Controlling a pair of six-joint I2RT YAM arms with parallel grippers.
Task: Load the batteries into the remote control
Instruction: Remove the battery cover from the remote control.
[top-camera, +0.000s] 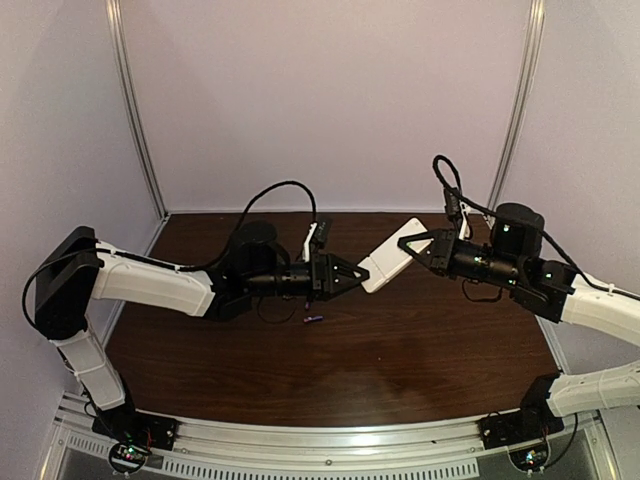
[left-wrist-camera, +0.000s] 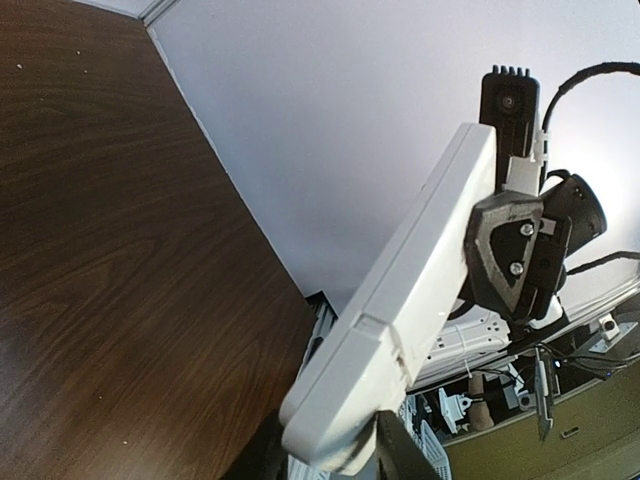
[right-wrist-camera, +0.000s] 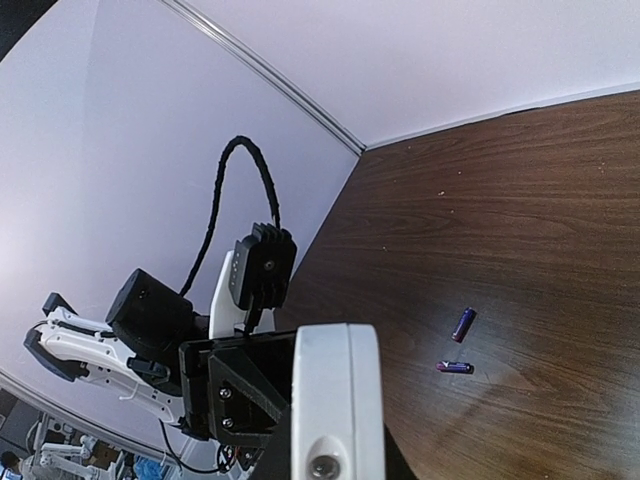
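While both batteries (right-wrist-camera: 463, 323) lie loose near the table's (top-camera: 200, 380) middle, nothing is loaded. My left gripper (top-camera: 355, 272) flanks one end of the remote (top-camera: 390, 258), clamped or not I cannot tell. My right gripper (top-camera: 412, 248) clenches the other end, holding it aloft over the back half.

High rear view over table (top-camera: 330, 370), wrist views close, facing each other, sharing remote control (left-wrist-camera: 400, 300)

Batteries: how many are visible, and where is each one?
2. One battery lies on the table, a second battery close beside it, not touching. Both are loose. Others may be hidden inside the remote.
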